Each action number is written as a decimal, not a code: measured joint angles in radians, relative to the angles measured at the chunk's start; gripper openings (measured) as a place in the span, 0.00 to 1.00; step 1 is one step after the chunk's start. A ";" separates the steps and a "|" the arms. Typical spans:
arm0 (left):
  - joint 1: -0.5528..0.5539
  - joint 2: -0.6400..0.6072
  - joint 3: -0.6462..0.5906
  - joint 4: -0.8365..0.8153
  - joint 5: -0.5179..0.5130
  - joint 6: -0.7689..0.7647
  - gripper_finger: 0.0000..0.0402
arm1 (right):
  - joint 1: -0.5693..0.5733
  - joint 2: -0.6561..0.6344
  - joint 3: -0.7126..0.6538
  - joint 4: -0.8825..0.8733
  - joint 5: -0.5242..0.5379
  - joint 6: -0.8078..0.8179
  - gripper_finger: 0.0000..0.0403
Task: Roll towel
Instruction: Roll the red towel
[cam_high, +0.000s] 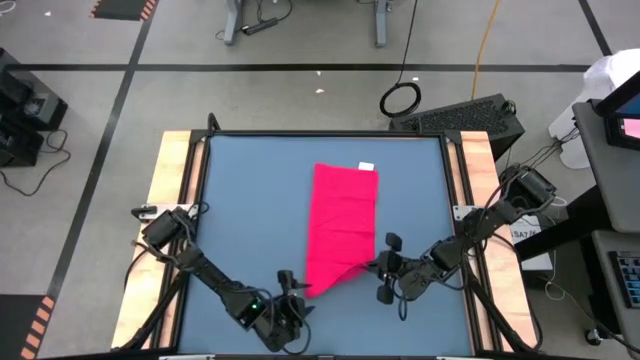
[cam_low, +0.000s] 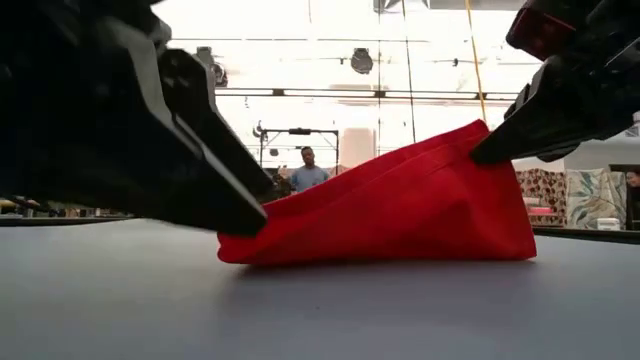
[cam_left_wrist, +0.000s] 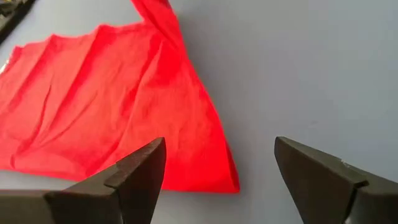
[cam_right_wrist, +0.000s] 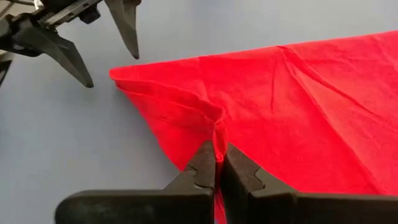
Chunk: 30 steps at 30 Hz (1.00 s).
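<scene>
Towel (cam_high: 340, 225) lies on the blue table (cam_high: 240, 200), a long red strip running from near the far edge down toward the near edge, a little right of centre. Small white tag (cam_high: 366, 166) at its far right corner.

Right gripper (cam_right_wrist: 219, 163) has its fingers pressed together on the towel's near right corner, cloth pinched between them. From table height that corner is lifted off the surface, and the fabric drapes down from it in a slack tent. Seen from above, the near end is pulled in toward the left, no longer square.

Left gripper (cam_left_wrist: 217, 168) sits at the near left corner of the towel, fingers spread wide, nothing between them. The corner lies just ahead of the left finger, flat on the table.

Handling, as I judge it: thin, light, completely limp cloth. It creases wherever it is pulled and will not hold a shape by itself. Not fragile. The table looks smooth, so the strip may slide rather than roll if dragged.

Best hold is likely the two near corners, pinched at the very edge. A matched grip should keep the first turn straight; lifting one side alone skews it.

A person (cam_low: 308, 172) stands far back in the room.
</scene>
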 joint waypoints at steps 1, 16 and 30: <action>0.000 0.000 -0.006 0.000 0.001 -0.003 0.76 | -0.004 0.000 0.000 -0.002 -0.001 0.000 0.00; 0.027 0.009 -0.017 -0.083 0.003 -0.001 0.75 | -0.054 0.000 0.000 -0.041 -0.003 0.061 0.00; 0.042 0.009 -0.017 -0.090 -0.037 0.024 0.55 | -0.070 0.000 0.000 -0.069 -0.026 0.099 0.00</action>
